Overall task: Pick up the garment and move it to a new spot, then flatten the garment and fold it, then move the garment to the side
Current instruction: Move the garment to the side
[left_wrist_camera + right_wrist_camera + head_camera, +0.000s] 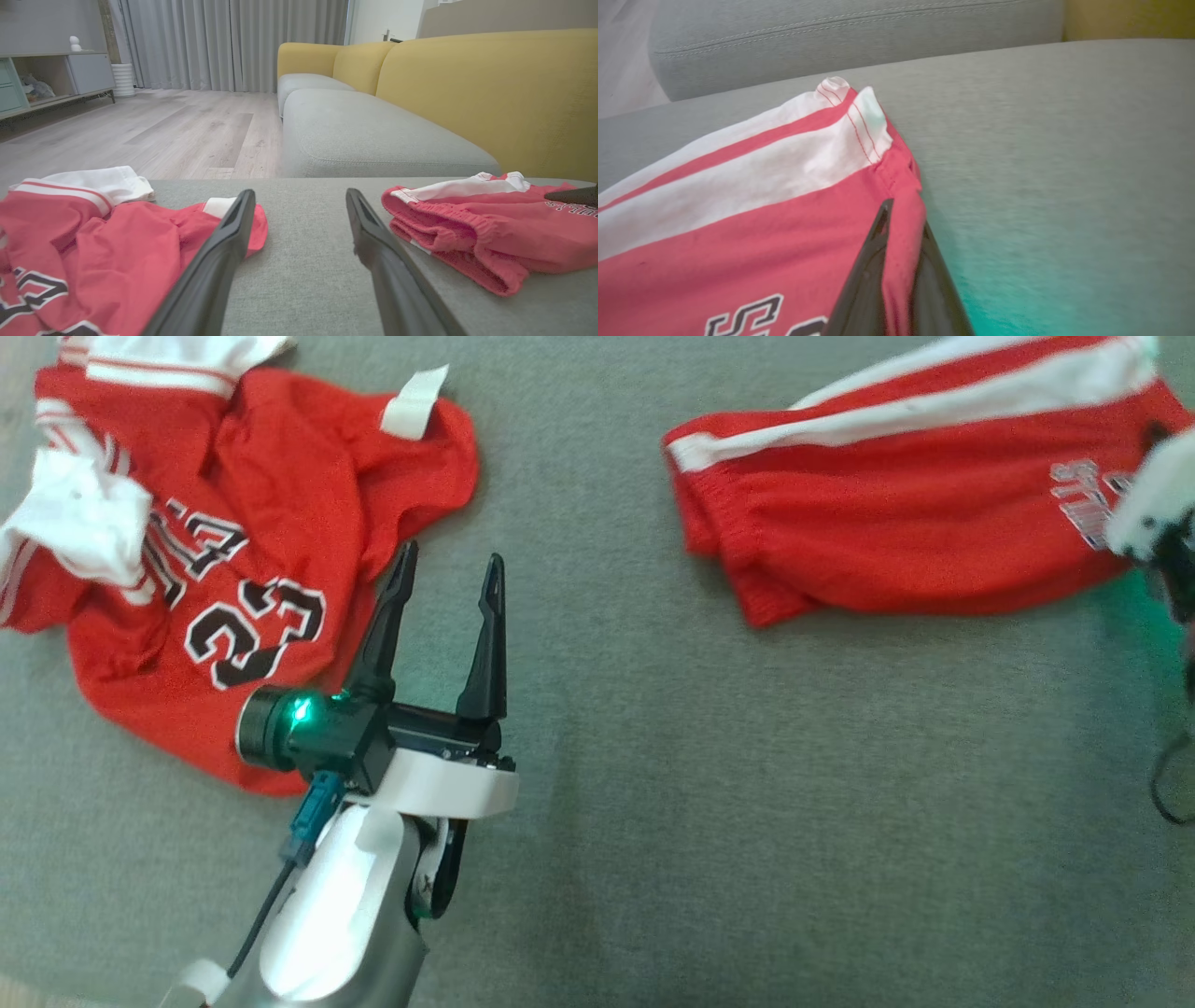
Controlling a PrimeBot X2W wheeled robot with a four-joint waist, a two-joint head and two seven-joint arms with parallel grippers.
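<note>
The garment, a pair of red shorts (887, 523) with white side stripes, lies folded on the grey cushion at the upper right. My right gripper (906, 217) is shut on the shorts' (761, 210) red hem edge, which is pinched between the two dark fingers. Its pale wrist (1153, 509) shows blurred at the right edge of the head view. My left gripper (452, 555) hovers open over bare cushion, just right of a crumpled red jersey (280, 523) with black-and-white numbers, holding nothing. In the left wrist view the left gripper (299, 193) points between jersey (93, 242) and shorts (490, 233).
The grey seat cushion (700, 803) spreads wide between and in front of the two red pieces. Beyond its far edge are a second grey cushion (373, 135), yellow backrests (490, 93) on the right, wooden floor (163, 130) and a low cabinet (56, 74).
</note>
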